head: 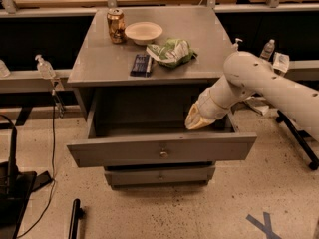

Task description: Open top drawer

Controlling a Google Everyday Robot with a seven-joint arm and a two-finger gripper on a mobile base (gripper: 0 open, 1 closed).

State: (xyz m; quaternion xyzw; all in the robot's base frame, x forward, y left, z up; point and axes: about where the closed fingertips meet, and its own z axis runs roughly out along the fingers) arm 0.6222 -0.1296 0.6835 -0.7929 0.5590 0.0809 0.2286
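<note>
The top drawer [124,151] of the grey metal cabinet stands pulled out toward me, its deep grey tray showing and its small brass knob [163,154] at the middle of the flat face. My gripper [196,123], cream-coloured at the end of the white arm [269,83], reaches in from the right. It hangs over the right front part of the open tray, just behind the drawer's front panel. It is to the right of the knob and holds nothing I can see.
A narrower grey drawer [159,176] sits shut below. On the cabinet top [99,63] stand a can [116,26], a white bowl [143,32], a green chip bag [172,52] and a dark packet [141,64]. Benches with bottles [45,66] flank it; black equipment [12,193] stands left.
</note>
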